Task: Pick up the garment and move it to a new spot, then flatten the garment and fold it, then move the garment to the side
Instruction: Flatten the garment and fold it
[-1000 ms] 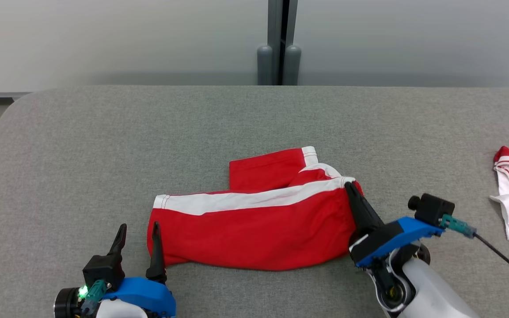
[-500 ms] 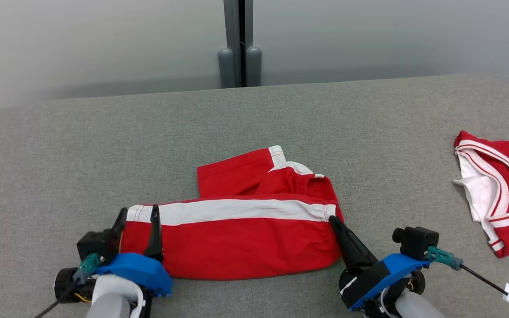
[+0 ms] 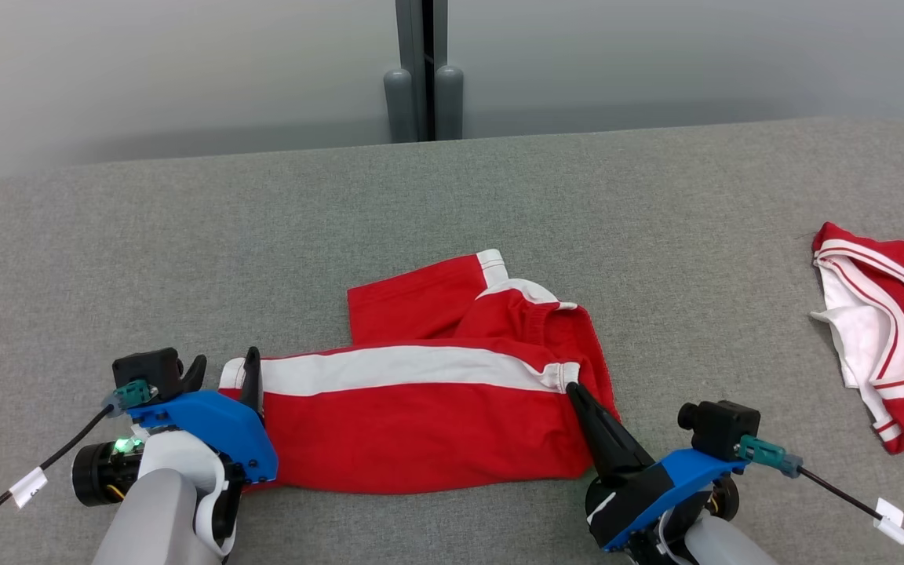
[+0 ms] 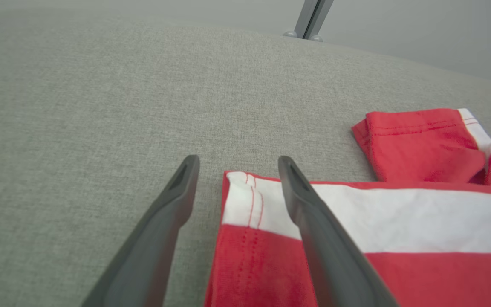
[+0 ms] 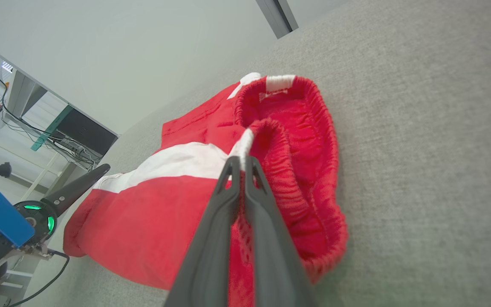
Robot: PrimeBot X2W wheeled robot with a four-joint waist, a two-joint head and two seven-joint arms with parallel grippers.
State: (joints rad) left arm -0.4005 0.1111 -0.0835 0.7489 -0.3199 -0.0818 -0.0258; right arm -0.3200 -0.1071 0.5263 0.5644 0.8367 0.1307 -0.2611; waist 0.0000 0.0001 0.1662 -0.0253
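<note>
The garment (image 3: 421,428) is a pair of red shorts with a white side stripe, lying mostly flat on the grey table (image 3: 185,235), with one leg folded out behind. My right gripper (image 3: 574,386) is shut on the elastic waistband at the stripe's right end, which the right wrist view shows pinched between my closed gripper (image 5: 239,161). My left gripper (image 3: 224,365) stands open at the garment's left hem. In the left wrist view, that gripper (image 4: 238,164) has one finger over the white stripe (image 4: 399,221) and the other over bare table.
A second red and white garment (image 3: 891,329) lies crumpled at the table's right edge. A grey post (image 3: 421,71) stands behind the far edge. Bare grey cloth surface stretches behind and to the left of the shorts. Cables trail from both wrists.
The head camera has shifted. My left gripper has moved up to straddle the hem's white corner. My right gripper has drawn the waistband nearer, and the cloth bunches behind it.
</note>
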